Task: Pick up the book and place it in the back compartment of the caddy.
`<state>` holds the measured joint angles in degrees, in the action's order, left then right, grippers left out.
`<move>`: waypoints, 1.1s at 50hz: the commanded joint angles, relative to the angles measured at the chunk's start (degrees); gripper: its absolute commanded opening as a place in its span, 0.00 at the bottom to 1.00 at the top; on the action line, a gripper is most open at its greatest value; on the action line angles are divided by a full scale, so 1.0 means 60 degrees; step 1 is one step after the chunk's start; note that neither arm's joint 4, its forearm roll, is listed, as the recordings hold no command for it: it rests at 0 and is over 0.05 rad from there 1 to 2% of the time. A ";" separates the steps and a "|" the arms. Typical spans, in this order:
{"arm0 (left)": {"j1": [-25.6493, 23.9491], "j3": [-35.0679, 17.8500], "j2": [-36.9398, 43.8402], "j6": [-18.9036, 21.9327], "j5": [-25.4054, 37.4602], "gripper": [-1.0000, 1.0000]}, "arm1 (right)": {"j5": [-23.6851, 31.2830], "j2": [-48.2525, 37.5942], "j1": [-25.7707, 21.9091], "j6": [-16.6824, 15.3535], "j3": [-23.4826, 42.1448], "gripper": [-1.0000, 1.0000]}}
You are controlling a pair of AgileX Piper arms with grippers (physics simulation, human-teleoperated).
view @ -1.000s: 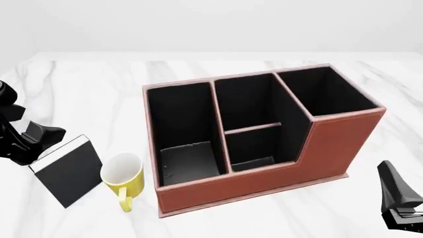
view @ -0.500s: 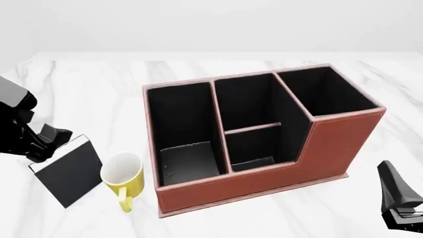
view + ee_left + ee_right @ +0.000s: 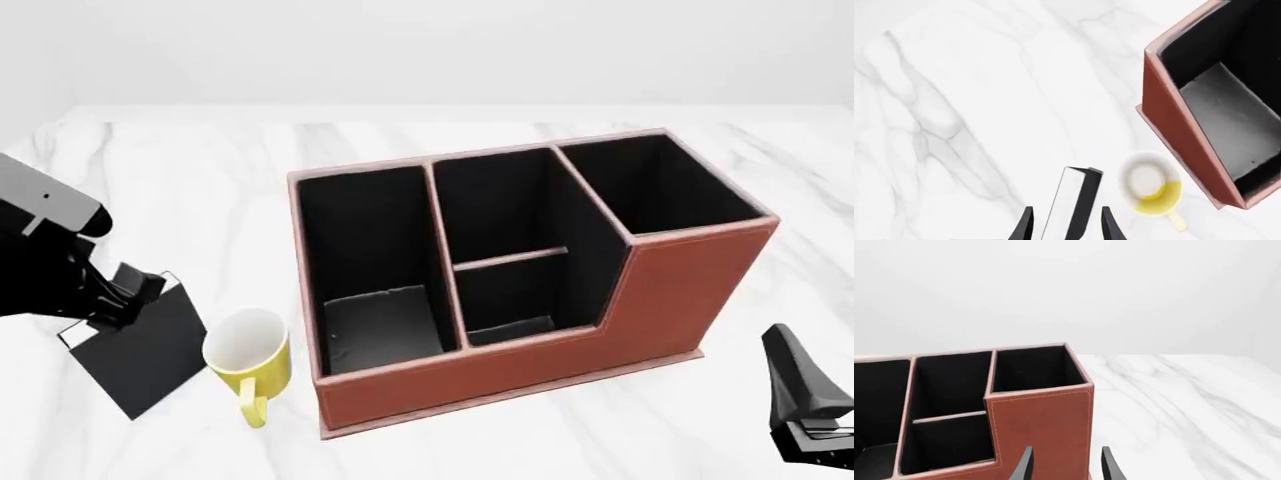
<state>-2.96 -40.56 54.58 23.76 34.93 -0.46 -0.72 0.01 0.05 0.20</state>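
The task is barely begun: the book (image 3: 134, 350) stands on the marble worktop (image 3: 187, 170) near its left edge, just beside the yellow mug (image 3: 250, 360). The back compartment (image 3: 510, 298) of the caddy (image 3: 534, 350) holds nothing. The left gripper (image 3: 1066, 225) straddles the book's top with fingers (image 3: 1024, 227) spread on either side; they seem not to touch it yet, though the front view hides this. Compared with a second ago, that arm has come further over the book. The right gripper (image 3: 1066, 465) idles open by the caddy's tall end, unmoved.
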 commanded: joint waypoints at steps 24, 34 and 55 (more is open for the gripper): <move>0.0512 0.0763 0.0697 0.0116 -0.0839 1.00 | 0.0000 0.0001 -0.0002 0.0001 0.0000 1.00; 0.0607 0.0862 0.1055 0.0153 -0.1211 1.00 | 0.0000 0.0000 -0.0001 0.0002 0.0000 1.00; 0.0434 0.1271 0.2153 -0.0124 -0.2391 1.00 | 0.0000 0.0000 0.0001 0.0000 0.0000 1.00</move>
<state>-0.25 -33.92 65.18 23.51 22.92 -0.46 -0.72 0.01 0.05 0.20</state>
